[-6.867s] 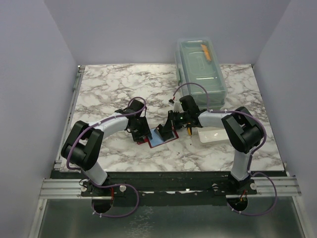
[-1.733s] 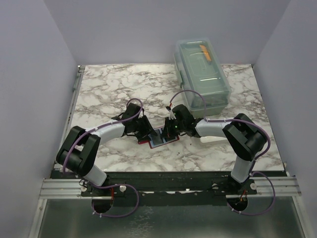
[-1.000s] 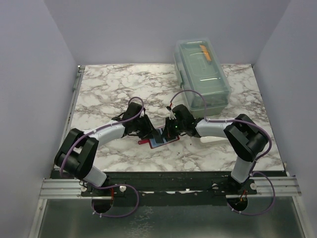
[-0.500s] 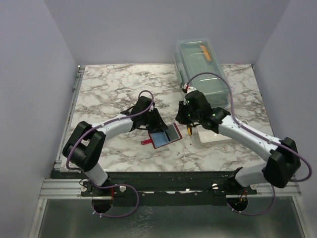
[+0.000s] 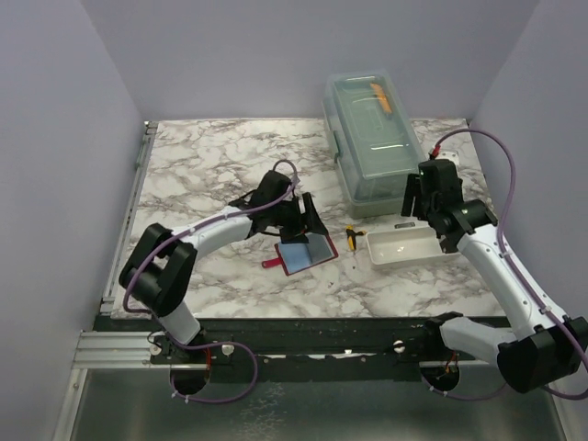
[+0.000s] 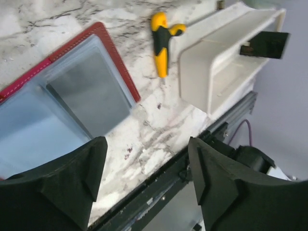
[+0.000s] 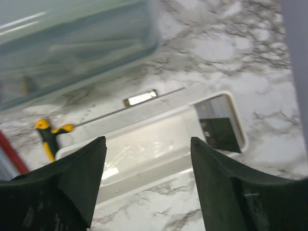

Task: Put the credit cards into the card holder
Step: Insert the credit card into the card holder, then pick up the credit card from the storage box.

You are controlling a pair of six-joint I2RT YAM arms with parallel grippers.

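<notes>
1. Marble table (image 5: 202,165): carries everything I list below.
2. Clear plastic box (image 5: 372,129): lid on, at the far right of the table, with an orange item visible through the lid.
3. Right gripper (image 7: 147,144): I read its fingers as spread wide with nothing between them. It hangs over the white tray, just in front of the box.
4. Left gripper (image 6: 144,149): I see it spread wide as well, holding nothing, over the far edge of the card holder.
5. White tray (image 5: 409,261): rectangular, lying on the table in front of the box.
6. Card holder (image 5: 303,253): red, lying open and flat at mid-table, left of the tray. One blue and one grey panel show under its clear pockets. I cannot tell whether either is a card.
7. Yellow-and-black tool (image 5: 350,238): lies between the card holder and the tray, touching neither.
8. Dark card (image 7: 220,134): inside the tray at its right end.
</notes>
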